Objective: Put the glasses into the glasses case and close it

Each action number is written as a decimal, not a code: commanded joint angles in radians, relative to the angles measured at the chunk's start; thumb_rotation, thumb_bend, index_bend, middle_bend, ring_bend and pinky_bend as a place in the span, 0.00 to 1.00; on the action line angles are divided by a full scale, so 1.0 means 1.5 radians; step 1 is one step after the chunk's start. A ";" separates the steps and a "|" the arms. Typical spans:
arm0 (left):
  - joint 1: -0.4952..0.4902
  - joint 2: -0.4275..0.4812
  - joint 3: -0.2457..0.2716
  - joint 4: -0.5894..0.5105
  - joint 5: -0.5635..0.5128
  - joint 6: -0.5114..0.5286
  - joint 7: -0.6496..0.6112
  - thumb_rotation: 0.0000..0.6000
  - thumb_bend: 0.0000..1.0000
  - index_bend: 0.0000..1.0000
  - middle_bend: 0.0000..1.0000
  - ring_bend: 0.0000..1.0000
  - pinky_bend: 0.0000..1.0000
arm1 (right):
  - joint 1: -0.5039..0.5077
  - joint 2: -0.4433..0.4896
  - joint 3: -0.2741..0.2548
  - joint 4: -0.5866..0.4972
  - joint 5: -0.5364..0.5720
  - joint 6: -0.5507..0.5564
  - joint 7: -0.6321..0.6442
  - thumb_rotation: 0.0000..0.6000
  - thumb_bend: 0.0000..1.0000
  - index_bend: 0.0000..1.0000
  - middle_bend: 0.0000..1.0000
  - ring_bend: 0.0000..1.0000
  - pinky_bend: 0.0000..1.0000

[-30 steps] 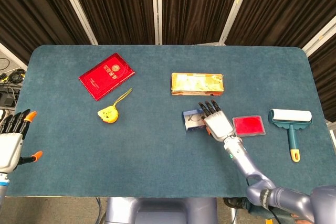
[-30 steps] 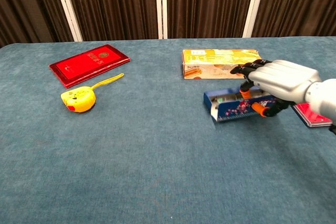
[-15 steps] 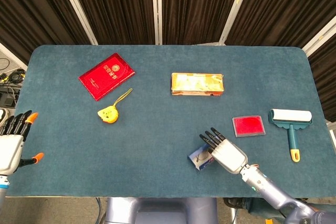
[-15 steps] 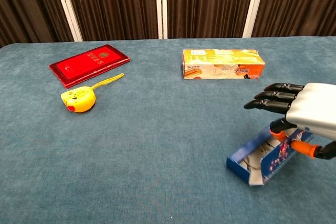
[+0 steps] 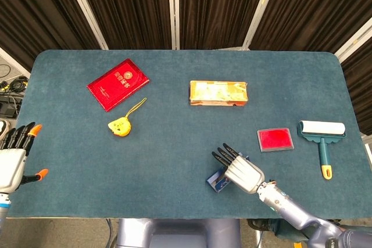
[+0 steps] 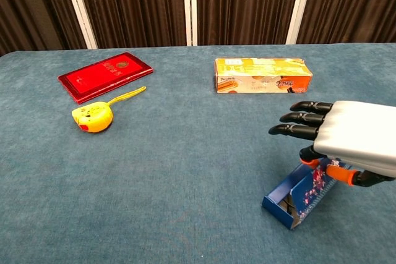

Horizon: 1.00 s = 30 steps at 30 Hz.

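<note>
Head view shows the right hand (image 5: 243, 172) low on the table (image 5: 174, 143), at about five o'clock from the table's middle, its dark fingers stretched out toward ten o'clock while its thumb side grips the glasses case (image 5: 218, 180) from above. Chest view gives the clearer look: the right hand (image 6: 356, 140) holds the blue, flower-printed glasses case (image 6: 297, 199) by its far end, the case tilted so that its open near end dips toward the cloth at seven o'clock; whether that end touches the table cannot be told. Something dark lies inside the case, too small to make out, so the glasses themselves cannot be picked out for certain. The left hand (image 5: 14, 158) hangs off the table's edge at nine o'clock, fingers apart and holding nothing. At ten o'clock from the case lies a yellow tape measure (image 5: 120, 126) with its strap, and beyond it a red booklet (image 5: 118, 83). At twelve o'clock rests an orange box (image 5: 218, 93). At two o'clock sits a red pad (image 5: 275, 139), and just beside it, further right, a lint roller (image 5: 321, 135) with a teal handle.
</note>
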 commanded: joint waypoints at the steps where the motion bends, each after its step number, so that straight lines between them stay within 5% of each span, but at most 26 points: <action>1: 0.000 0.000 0.000 0.000 0.000 -0.001 0.000 1.00 0.00 0.00 0.00 0.00 0.00 | 0.000 -0.005 0.007 -0.003 0.007 -0.006 -0.013 1.00 0.48 0.63 0.04 0.00 0.00; 5: -0.001 0.000 0.000 0.001 0.000 -0.002 0.000 1.00 0.00 0.00 0.00 0.00 0.00 | -0.001 -0.011 0.015 -0.002 0.016 -0.009 -0.023 1.00 0.41 0.42 0.02 0.00 0.00; 7: -0.001 -0.001 0.000 0.001 0.000 -0.001 0.001 1.00 0.00 0.00 0.00 0.00 0.00 | -0.003 -0.015 0.019 -0.001 0.021 -0.010 -0.029 1.00 0.23 0.21 0.00 0.00 0.00; 10: -0.001 -0.001 0.000 0.001 0.000 -0.001 0.001 1.00 0.00 0.00 0.00 0.00 0.00 | -0.008 -0.020 0.026 -0.003 0.032 -0.006 -0.041 1.00 0.04 0.05 0.00 0.00 0.00; 20: 0.000 -0.002 0.000 0.001 -0.001 0.000 0.002 1.00 0.00 0.00 0.00 0.00 0.00 | -0.029 0.001 0.034 -0.047 0.018 0.046 -0.020 1.00 0.00 0.00 0.00 0.00 0.00; 30: 0.000 -0.004 0.003 -0.002 0.004 0.001 0.008 1.00 0.00 0.00 0.00 0.00 0.00 | -0.012 0.104 -0.005 -0.098 0.033 -0.042 0.047 1.00 0.00 0.00 0.00 0.00 0.00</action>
